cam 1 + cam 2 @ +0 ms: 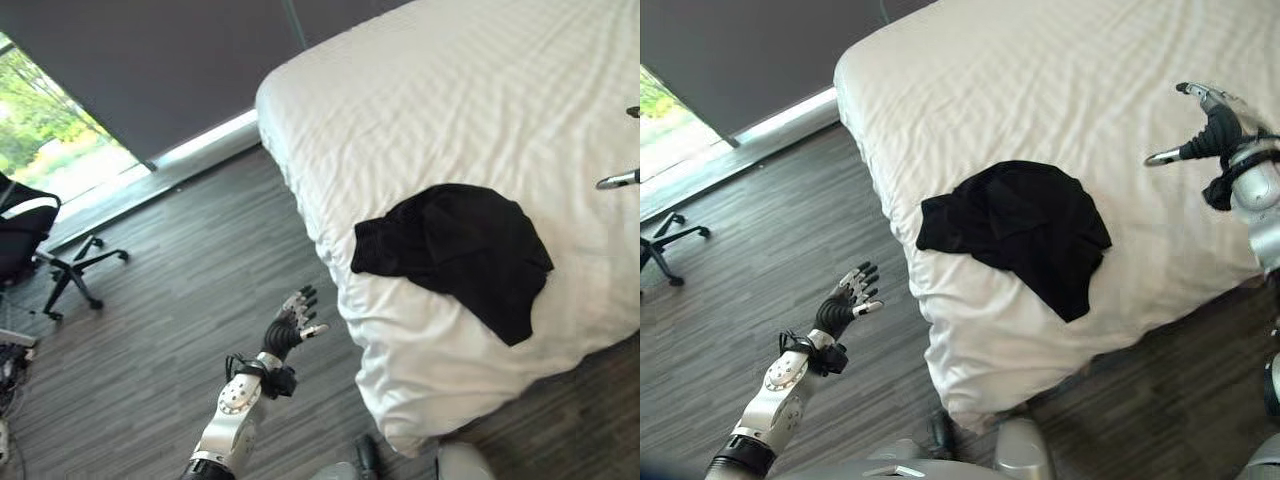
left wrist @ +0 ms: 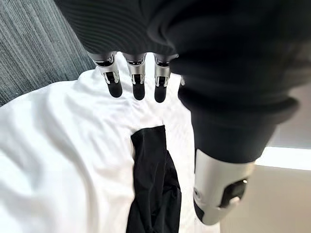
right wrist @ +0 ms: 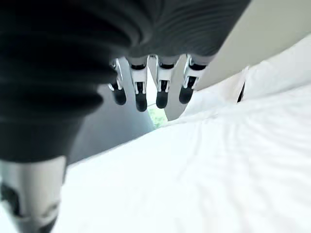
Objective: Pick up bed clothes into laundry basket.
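A black garment [image 1: 460,252] lies crumpled on the white bed [image 1: 450,110], close to its near corner; it also shows as a dark strip [image 2: 153,179] in the left wrist view. My left hand [image 1: 292,325] hovers over the floor, left of the bed corner and apart from the garment, fingers [image 2: 137,82] straight and holding nothing. My right hand [image 1: 1218,130] is raised above the bed, right of the garment, its fingers [image 3: 141,94] spread and empty.
Dark wood-look floor [image 1: 170,330] runs left of the bed and along its foot. A black office chair [image 1: 40,250] stands at the far left by a bright window [image 1: 50,150]. A dark grey wall [image 1: 160,60] backs the room.
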Motion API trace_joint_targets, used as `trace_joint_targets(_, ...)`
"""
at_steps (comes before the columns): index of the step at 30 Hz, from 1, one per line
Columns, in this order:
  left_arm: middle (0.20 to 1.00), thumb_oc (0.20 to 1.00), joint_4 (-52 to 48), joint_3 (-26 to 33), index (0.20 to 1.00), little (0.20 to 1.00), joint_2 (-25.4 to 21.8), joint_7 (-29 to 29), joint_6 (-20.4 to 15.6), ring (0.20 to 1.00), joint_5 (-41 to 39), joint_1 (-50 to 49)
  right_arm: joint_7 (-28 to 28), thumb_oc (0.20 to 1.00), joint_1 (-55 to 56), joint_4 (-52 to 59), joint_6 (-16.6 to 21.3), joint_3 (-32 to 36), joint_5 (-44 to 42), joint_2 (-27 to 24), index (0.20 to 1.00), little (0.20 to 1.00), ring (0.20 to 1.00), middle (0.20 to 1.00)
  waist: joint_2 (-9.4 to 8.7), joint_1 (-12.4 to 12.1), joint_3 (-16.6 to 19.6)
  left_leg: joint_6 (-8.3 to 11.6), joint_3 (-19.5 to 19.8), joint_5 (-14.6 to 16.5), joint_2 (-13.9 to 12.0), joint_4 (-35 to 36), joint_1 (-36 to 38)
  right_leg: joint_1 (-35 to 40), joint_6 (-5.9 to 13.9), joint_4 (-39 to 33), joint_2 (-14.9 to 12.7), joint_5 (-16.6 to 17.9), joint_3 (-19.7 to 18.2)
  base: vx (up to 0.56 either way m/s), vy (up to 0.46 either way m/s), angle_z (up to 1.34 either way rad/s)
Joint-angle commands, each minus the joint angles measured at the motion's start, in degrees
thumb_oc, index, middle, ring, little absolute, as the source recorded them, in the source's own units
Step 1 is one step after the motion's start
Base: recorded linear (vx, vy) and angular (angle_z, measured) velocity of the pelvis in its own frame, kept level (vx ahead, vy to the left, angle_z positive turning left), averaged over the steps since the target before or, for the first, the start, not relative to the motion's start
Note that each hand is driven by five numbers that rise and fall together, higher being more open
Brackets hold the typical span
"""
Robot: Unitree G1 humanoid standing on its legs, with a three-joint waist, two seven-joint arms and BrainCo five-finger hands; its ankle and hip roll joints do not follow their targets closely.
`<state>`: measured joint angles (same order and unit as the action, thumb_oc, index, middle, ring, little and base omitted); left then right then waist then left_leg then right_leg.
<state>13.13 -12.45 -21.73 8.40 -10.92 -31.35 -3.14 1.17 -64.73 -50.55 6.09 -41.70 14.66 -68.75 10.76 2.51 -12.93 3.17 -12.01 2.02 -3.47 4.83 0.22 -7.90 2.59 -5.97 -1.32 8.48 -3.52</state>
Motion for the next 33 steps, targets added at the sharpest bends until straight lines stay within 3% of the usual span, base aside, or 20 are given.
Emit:
trace_joint_targets(1, 1.000, 1.000, -2.00, 3.96, 1.000, 1.000, -4.90, 0.52, -2.00, 1.000, -1.91, -0.46, 3.06, 1.000, -5.04, -3.88, -0.38, -3.66, 6.67, 1.52, 1.000, 1.000, 1.000, 1.000, -6.48, -0.61, -0.02, 2.27, 0.58, -4.43, 1.47, 0.17, 1.89, 3.95, 3.74, 0.97, -4.87, -6.53, -3.20, -0.02, -0.023, 0.14)
trace_joint_targets(4, 1.000, 1.000, -2.03, 5.33, 1.000, 1.000, -5.43, 0.38, -2.26, 1.000, -1.59, -0.99, 2.77, 1.000, -9.77, -8.97, -0.89, -9.76, 13.27, 3.38, 1.000, 1.000, 1.000, 1.000, -6.06, -1.14, -0.37, 2.45, 0.83, -4.66, 1.33, 0.17, 1.00, 3.22, 3.66, 0.97, -4.75, -6.48, -3.03, -0.01, -0.013, 0.01)
trace_joint_targets(14, 1.000, 1.000, -0.98, 5.03, 1.000, 1.000, -5.21, -1.27, -3.49, 1.000, -0.05, 1.00, 4.47, 1.000, -15.00, -9.91, -2.34, -11.07, 14.76, 8.42, 1.000, 1.000, 1.000, 1.000, -5.87, -1.71, -1.54, 2.81, 0.50, -5.20, 1.15, 0.17, -2.10, -0.33, 3.82, 0.97, -4.33, -5.28, -3.61, -0.02, -0.011, 0.02)
trace_joint_targets(20, 1.000, 1.000, 0.15, 4.46, 1.000, 1.000, -3.62, -2.29, -3.36, 1.000, 0.52, 2.89, 3.00, 1.000, -18.41, 1.67, -2.80, -12.20, 14.76, 11.00, 1.000, 1.000, 1.000, 1.000, -6.71, -1.11, -2.06, 2.75, -0.24, -4.86, 0.97, 0.17, -2.24, -1.15, 3.71, 0.97, -3.94, -4.76, -4.44, 0.00, 0.008, -0.07)
trace_joint_targets(27, 1.000, 1.000, 0.93, 5.96, 1.000, 1.000, -2.34, -3.26, -2.71, 1.000, 2.01, 2.62, 0.63, 1.000, -14.57, 21.24, -3.26, -6.39, 16.91, 8.29, 1.000, 1.000, 1.000, 1.000, -7.69, -0.04, -2.69, 2.31, -1.09, -4.06, 1.06, 0.17, -2.05, -1.69, 3.69, 0.97, -4.03, -4.25, -5.29, -0.01, 0.014, -0.04)
trace_joint_targets(33, 1.000, 1.000, 1.00, 4.97, 1.000, 1.000, -1.78, -3.18, -2.64, 1.000, 2.31, 3.48, -0.27, 1.000, -8.99, 24.29, -3.02, -1.97, 17.42, 10.59, 1.000, 1.000, 1.000, 1.000, -7.88, -0.36, -3.13, 2.07, -1.14, -3.89, 1.33, 0.17, -2.12, -1.88, 3.82, 0.97, -4.28, -3.98, -5.46, -0.01, 0.011, -0.04)
